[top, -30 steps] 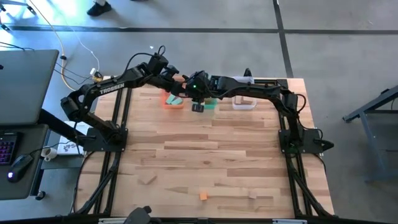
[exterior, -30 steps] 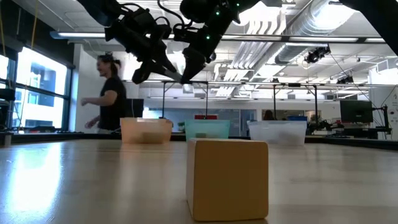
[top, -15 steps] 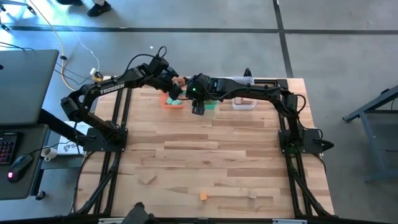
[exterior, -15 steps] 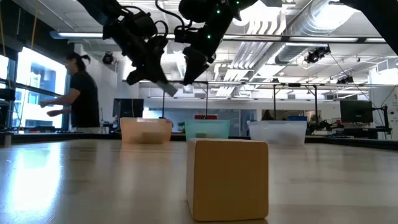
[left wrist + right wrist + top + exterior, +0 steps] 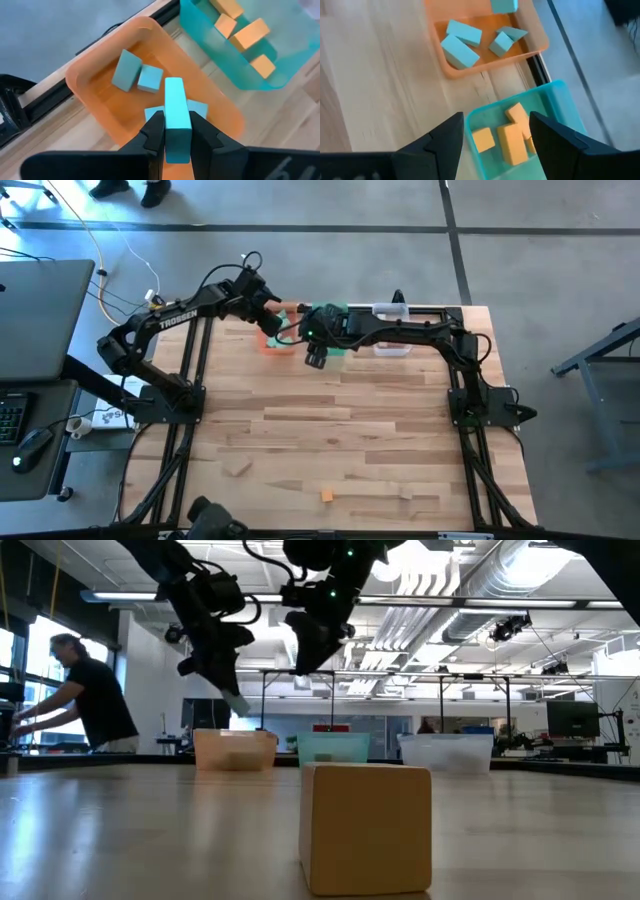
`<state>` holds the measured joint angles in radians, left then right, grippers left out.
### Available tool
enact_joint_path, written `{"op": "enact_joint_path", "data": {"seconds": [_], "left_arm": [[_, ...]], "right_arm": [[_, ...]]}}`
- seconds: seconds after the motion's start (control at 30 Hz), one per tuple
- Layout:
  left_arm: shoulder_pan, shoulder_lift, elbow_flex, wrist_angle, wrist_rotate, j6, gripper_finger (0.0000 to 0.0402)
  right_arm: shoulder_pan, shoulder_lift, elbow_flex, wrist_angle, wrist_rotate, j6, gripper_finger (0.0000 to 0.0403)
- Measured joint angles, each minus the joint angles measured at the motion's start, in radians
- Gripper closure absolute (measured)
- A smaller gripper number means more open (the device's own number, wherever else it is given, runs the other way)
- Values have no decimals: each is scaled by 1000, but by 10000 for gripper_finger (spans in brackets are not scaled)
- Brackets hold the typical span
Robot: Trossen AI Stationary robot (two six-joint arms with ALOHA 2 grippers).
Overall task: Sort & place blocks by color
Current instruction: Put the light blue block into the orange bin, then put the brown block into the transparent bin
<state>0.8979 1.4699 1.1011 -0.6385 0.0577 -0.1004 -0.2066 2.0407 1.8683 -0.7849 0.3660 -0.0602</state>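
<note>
Three trays stand in a row along the far edge of the table point(image 5: 340, 420): an orange tray point(image 5: 95, 85), a teal tray point(image 5: 560, 100) beside it, and a clear tray point(image 5: 392, 347) nearest the right arm's base. The orange tray holds teal blocks point(image 5: 462, 42), at least four showing in the right wrist view, lying loose on its floor. The teal tray holds orange blocks point(image 5: 512, 137), about four, clustered together. What lies in the clear tray cannot be told. The left gripper point(image 5: 177, 132) hangs above the orange tray with its fingers clamped on a long teal block point(image 5: 177, 117), held upright between the pads. The right gripper point(image 5: 495, 135) hangs above the near wall of the teal tray, its fingers about half open with nothing between them. On the near part of the table, well apart from the trays, lie loose pieces: a tan block point(image 5: 237, 469) toward the left, a small orange block point(image 5: 326, 495) near the middle, and another tan block point(image 5: 406, 494) toward the right. In the low view one tan cube point(image 5: 366, 828) stands close to the camera
</note>
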Motion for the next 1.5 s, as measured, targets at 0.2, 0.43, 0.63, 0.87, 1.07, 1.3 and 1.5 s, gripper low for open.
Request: {"op": "enact_joint_path", "data": {"seconds": [0.2, 0.43, 0.63, 0.87, 1.07, 1.3, 1.5], "left_arm": [[5, 55, -1, 2, -11, 0, 365], [5, 125, -1, 12, -21, 19, 363], [5, 171, -1, 20, -21, 63, 348], [5, 187, -1, 31, 4, 91, 317], [5, 187, -1, 25, 34, 142, 269], [17, 186, 56, -48, -9, 166, 215], [34, 185, 233, -212, -69, 216, 205]], "right_arm": [[0, 0, 0, 0, -2, 112, 190], [0, 0, 0, -2, -74, 200, 190], [0, 0, 0, -5, -90, 244, 190], [0, 0, 0, -5, -94, 243, 190], [0, 0, 0, -5, -101, 239, 190], [5, 0, 0, -20, -181, 287, 190], [31, 0, 0, -44, -225, 297, 190]]}}
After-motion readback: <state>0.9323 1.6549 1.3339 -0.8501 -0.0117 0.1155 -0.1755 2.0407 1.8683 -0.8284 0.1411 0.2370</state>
